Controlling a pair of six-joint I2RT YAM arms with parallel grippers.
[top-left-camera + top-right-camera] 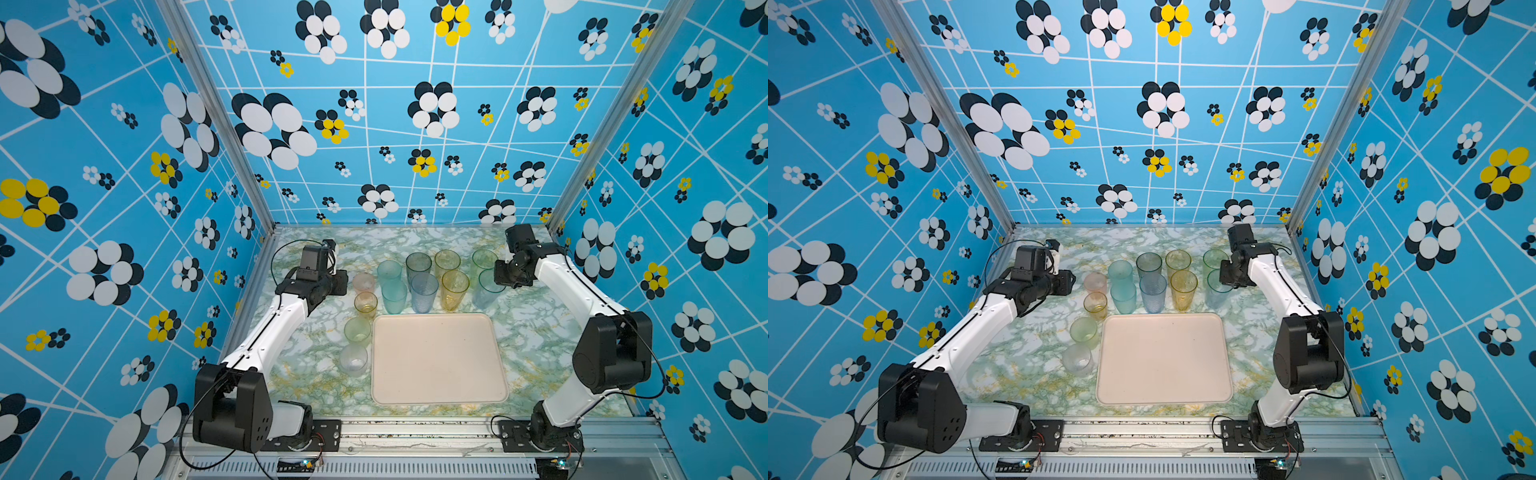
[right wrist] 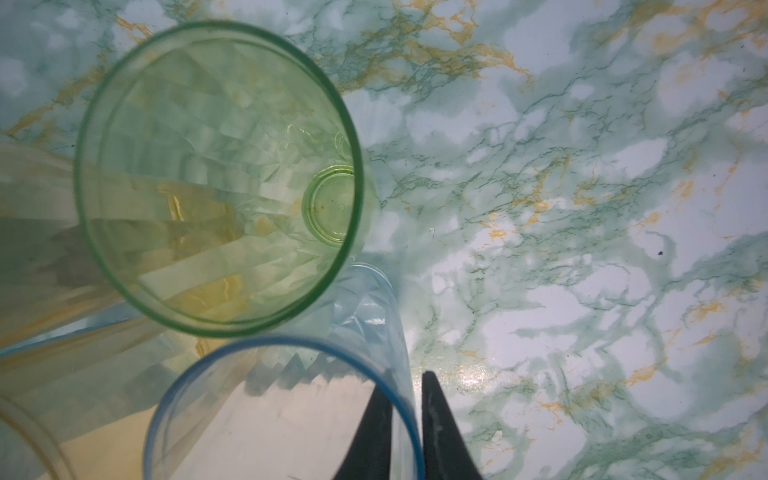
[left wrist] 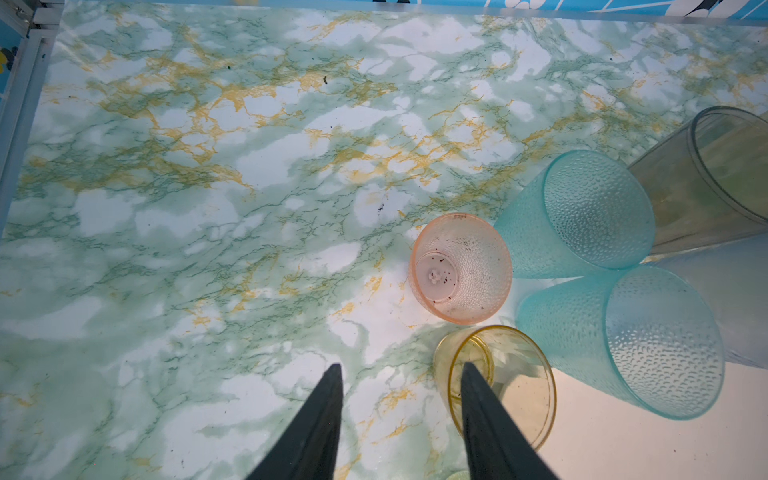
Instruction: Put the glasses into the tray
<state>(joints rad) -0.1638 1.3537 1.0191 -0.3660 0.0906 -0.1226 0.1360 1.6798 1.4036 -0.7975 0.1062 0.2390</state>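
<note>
right gripper (image 2: 408,374) pinches blue glass (image 2: 282,411) wall; pink glass (image 3: 461,270) rim mark (image 3: 459,216) unreadable

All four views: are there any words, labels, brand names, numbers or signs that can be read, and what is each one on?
No text is readable in any view.
Pink short glass: faint mark at its rim, too blurred to read.
Cream tray: no print visible.

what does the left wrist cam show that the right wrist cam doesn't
Left wrist only: the open left gripper, one finger in front of the short orange glass, plus the pink glass and two teal glasses. Right wrist only: the green glass and the pale blue glass, with the right gripper astride its wall. Both: the marbled tabletop.
</note>
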